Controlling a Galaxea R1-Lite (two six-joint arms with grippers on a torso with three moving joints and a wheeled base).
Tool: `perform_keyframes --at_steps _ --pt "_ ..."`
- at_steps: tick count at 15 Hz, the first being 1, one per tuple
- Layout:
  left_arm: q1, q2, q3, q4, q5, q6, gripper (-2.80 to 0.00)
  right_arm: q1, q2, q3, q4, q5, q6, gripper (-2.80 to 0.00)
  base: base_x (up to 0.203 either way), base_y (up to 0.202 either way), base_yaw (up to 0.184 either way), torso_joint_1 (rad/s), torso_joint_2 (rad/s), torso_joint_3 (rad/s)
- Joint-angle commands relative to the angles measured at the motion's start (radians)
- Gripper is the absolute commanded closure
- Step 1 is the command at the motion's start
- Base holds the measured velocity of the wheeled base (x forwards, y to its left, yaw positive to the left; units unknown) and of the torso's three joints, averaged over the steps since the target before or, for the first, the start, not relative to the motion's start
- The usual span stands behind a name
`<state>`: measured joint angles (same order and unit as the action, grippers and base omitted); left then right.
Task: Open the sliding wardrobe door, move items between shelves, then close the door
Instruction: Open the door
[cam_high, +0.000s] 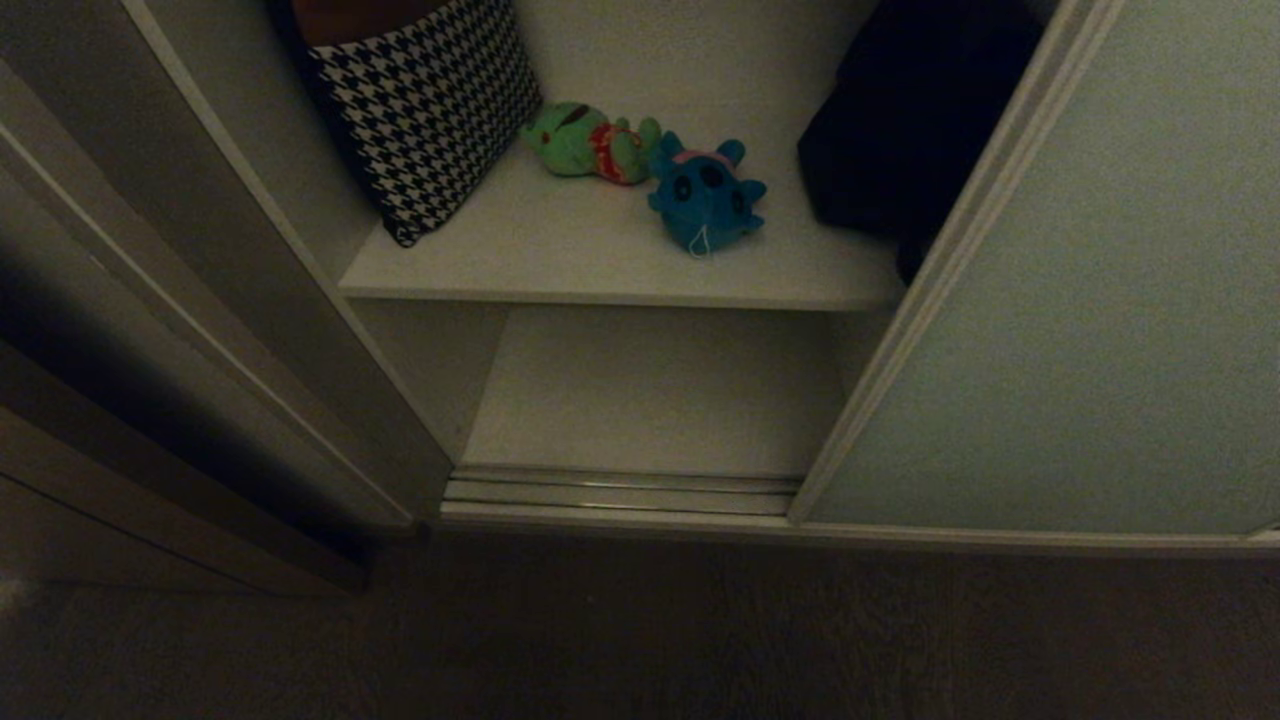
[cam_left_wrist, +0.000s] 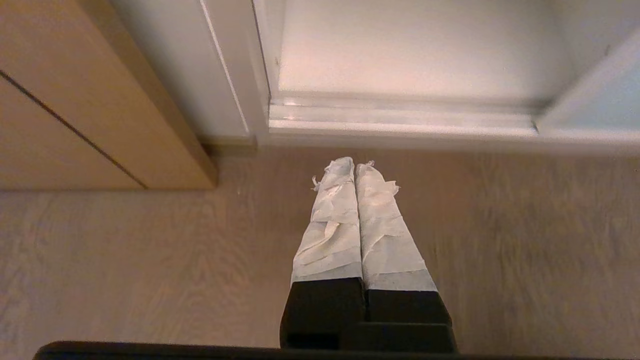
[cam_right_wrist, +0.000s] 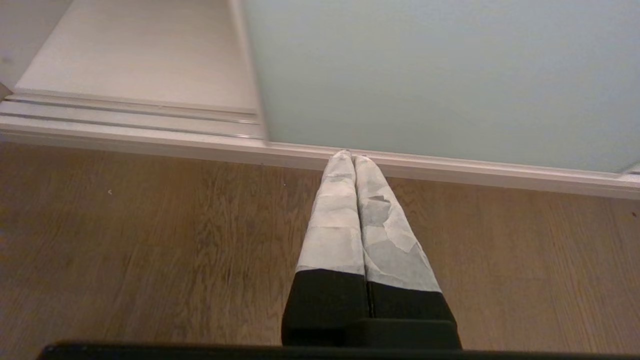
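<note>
Both grippers, left (cam_left_wrist: 355, 167) and right (cam_right_wrist: 353, 156), hang over the floor with jaws pressed together, empty. Door (cam_high: 1080, 330) stands slid right, so I can reach both toys (cam_high: 650, 170) on the upper shelf (cam_high: 560, 250).

The pale grey-green door (cam_high: 1080, 330) is standing slid aside to the right, leaving the compartment open. On the upper shelf (cam_high: 560, 265) the green toy (cam_high: 585, 140) and the teal toy (cam_high: 705, 195) are lying touching. The lower shelf (cam_high: 650, 400) is lying bare.
</note>
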<state>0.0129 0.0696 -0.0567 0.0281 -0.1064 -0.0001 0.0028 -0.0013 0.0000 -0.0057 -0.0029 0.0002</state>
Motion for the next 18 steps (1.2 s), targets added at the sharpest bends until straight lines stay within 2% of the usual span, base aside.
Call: perform_keyframes --at_steps 1,3,4,5,6,9,18 --pt "0.002 -0.067 0.011 0.007 0.003 -0.031 0.00 0.000 0.000 0.000 0.000 0.000 0.001 0.00 0.000 0.000 0.000 0.000 0.00 0.000" --pt "0.002 -0.067 0.014 0.003 0.017 -0.064 0.00 0.000 0.000 0.000 0.000 0.000 0.000 0.00 0.000 0.000 0.000 0.000 0.00 0.000" --pt "0.003 -0.067 0.014 0.005 0.051 -0.066 0.00 0.000 0.000 0.000 0.000 0.000 0.000 0.00 0.000 0.000 0.000 0.000 0.00 0.000" --pt "0.003 -0.067 0.026 0.000 0.112 -0.040 0.00 0.000 0.000 0.000 0.000 0.000 0.000 0.00 0.000 0.000 0.000 0.000 0.00 0.000" --pt "0.003 -0.067 0.048 -0.017 0.115 0.019 0.00 0.000 0.000 0.000 0.000 0.000 0.000 0.00 0.000 0.000 0.000 0.000 0.00 0.000" --pt "0.003 -0.067 0.049 -0.014 0.090 0.096 0.00 0.000 0.000 0.000 0.000 0.000 0.001 0.00 0.000 0.000 0.000 0.000 0.00 0.000" --pt "0.002 -0.067 0.054 -0.027 0.090 0.077 0.00 0.000 0.000 0.000 0.000 0.000 0.001 0.00 0.000 0.000 0.000 0.000 0.00 0.000"
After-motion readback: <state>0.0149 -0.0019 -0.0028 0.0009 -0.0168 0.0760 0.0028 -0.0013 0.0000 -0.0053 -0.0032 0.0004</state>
